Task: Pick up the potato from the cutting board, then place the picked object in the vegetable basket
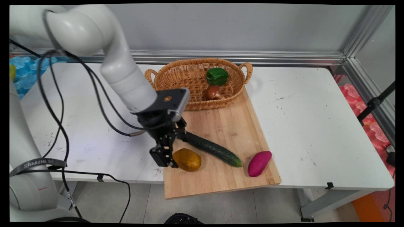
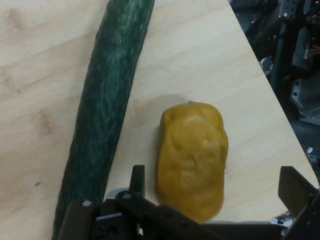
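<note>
A white bench (image 1: 315,126) spans the room from left to right, its top scuffed and flecked with small dark marks. Behind it stands a plain grey wall (image 1: 221,28), edged along its foot by a silver aluminium rail (image 1: 252,57); a second rail (image 1: 359,30) climbs the right corner, where another grey panel (image 1: 378,53) turns toward the camera. Below the bench's near edge lies a pale tiled floor (image 1: 221,205) — grey-beige, evenly lit. Blue moulded trays (image 1: 26,71) sit beyond the bench's left end, pink ones (image 1: 374,126) along its right. A black stand leg (image 1: 375,102) slants across the right side. Light is soft and even.
</note>
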`<state>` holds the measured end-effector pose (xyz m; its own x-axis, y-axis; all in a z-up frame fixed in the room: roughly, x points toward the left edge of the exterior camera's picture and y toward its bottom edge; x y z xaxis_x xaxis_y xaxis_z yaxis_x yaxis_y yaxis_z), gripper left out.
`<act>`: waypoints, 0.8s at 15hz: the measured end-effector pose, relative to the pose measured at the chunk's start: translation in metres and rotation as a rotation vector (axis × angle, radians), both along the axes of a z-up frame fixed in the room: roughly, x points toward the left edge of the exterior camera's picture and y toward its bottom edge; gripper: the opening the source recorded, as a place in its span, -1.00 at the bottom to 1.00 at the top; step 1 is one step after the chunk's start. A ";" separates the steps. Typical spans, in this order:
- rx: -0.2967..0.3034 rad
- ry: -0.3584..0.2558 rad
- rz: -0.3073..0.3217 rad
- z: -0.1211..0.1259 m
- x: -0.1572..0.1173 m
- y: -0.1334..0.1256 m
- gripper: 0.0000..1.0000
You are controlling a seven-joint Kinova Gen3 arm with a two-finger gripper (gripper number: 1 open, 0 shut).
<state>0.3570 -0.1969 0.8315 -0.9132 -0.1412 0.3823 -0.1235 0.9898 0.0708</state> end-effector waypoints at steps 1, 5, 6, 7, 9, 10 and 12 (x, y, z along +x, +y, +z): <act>0.005 -0.008 -0.006 -0.007 -0.006 -0.002 1.00; 0.020 -0.036 -0.021 -0.028 -0.023 -0.011 1.00; 0.024 -0.041 -0.027 -0.032 -0.025 -0.012 1.00; 0.025 -0.044 -0.031 -0.034 -0.027 -0.013 -1.00; 0.029 -0.048 -0.050 -0.038 -0.030 -0.016 -1.00; 0.029 -0.048 -0.060 -0.039 -0.031 -0.018 -1.00; 0.028 -0.047 -0.079 -0.037 -0.032 -0.021 -1.00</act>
